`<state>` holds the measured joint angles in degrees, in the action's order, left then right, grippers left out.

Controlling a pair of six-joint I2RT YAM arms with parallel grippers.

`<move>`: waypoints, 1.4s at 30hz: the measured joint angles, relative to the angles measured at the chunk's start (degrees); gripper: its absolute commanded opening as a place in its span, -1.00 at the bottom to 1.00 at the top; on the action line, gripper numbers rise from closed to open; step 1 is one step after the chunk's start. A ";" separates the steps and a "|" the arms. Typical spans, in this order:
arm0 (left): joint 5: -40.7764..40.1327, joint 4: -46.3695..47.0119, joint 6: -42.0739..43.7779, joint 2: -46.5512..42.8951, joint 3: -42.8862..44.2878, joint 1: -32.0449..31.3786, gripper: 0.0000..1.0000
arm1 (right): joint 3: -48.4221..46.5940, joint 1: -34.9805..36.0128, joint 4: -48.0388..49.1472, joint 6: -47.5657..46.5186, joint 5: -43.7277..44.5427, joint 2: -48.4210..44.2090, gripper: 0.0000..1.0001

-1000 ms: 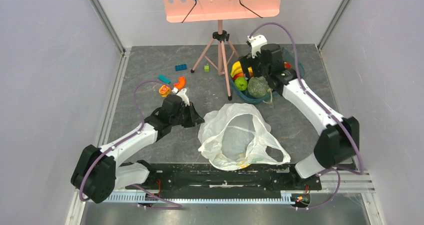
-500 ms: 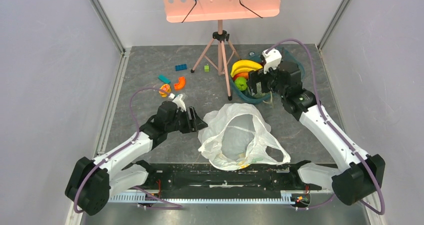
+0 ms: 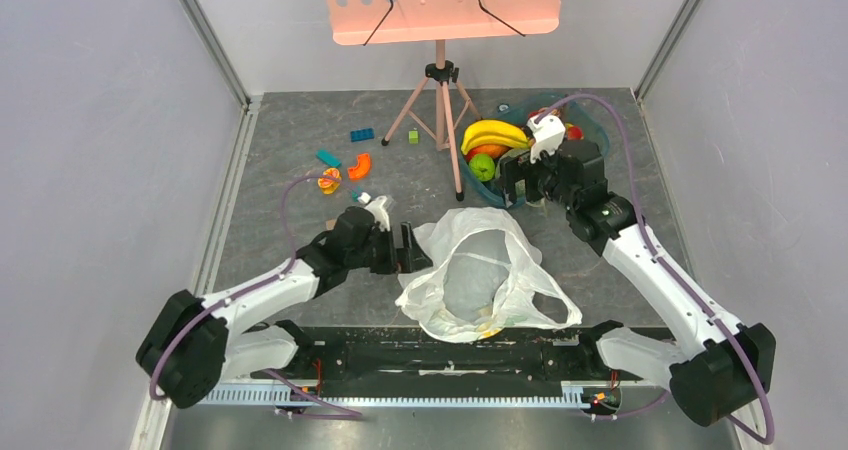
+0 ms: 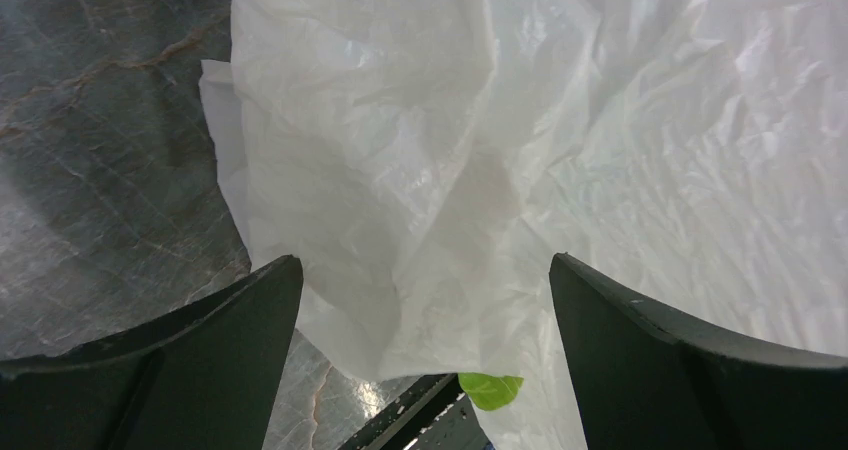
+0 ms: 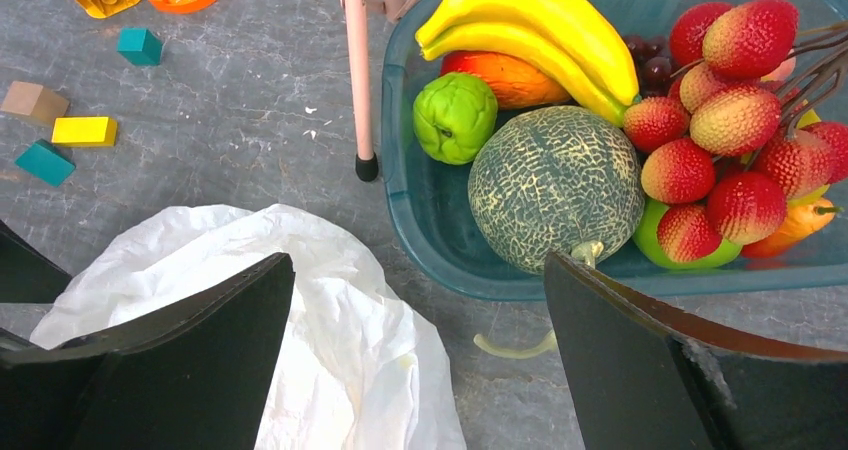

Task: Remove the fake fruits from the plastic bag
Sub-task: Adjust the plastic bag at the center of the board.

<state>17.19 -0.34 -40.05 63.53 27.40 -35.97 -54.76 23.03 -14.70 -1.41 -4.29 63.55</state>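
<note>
The white plastic bag point(image 3: 480, 270) lies crumpled on the grey floor between the arms and fills the left wrist view point(image 4: 480, 140). My left gripper point(image 3: 414, 248) point(image 4: 425, 270) is open at the bag's left edge, with a fold of the film between its fingers but not pinched. The yellow banana bunch point(image 5: 530, 25) point(image 3: 492, 133) and the red-pink ball cluster point(image 5: 735, 120) rest in the teal tub point(image 5: 420, 210). My right gripper point(image 3: 522, 188) point(image 5: 420, 260) hangs open and empty between the tub and the bag point(image 5: 330, 330).
The tub also holds a netted melon point(image 5: 555, 185), a green fruit point(image 5: 455, 115) and an orange one point(image 5: 505, 75). A pink music stand's leg point(image 5: 357, 70) stands beside the tub. Toy blocks point(image 3: 345, 165) lie at back left. A green leaf point(image 4: 490, 388) peeks under the bag.
My left gripper has opened wide and slid right up to the bag's edge. My right arm pulled back from over the tub toward the bag, uncovering the bananas.
</note>
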 measured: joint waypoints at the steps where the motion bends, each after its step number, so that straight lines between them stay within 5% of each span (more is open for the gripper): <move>1: -1.07 -0.66 0.55 1.51 0.92 -1.27 0.99 | 0.28 0.00 0.00 0.13 0.00 -0.33 0.96; 3: -3.52 -2.23 1.60 4.26 2.91 -3.50 0.96 | 0.50 0.00 -0.15 0.20 0.00 -0.85 0.96; 5: -5.70 -3.74 2.08 6.47 4.59 -5.01 0.71 | 0.79 0.00 -0.13 0.31 -0.02 -1.40 0.96; 9: -9.77 -5.84 3.32 8.76 5.97 -6.34 -0.44 | 1.68 0.00 -0.17 0.35 0.00 -2.82 0.96; 12: -11.58 -7.30 3.98 8.92 6.01 -6.34 -0.94 | 2.38 0.00 -0.39 0.44 0.00 -3.91 0.96; 23: -15.13 -17.94 7.17 -2.97 12.63 -6.34 -0.95 | 7.19 0.00 -0.52 3.30 1.18 -14.97 0.96; 34: -33.00 -35.85 14.19 -20.61 37.00 -6.54 -0.96 | 10.88 0.00 -0.66 5.09 6.97 -27.43 0.96; 42: -41.88 -40.59 16.17 -24.48 42.25 -6.54 -0.96 | 12.33 0.00 -1.09 5.03 9.29 -28.87 0.96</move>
<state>-24.69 -40.93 -23.88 39.05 69.65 -42.50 -42.44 23.03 -15.79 3.62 4.99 34.68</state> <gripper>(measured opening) 0.032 0.979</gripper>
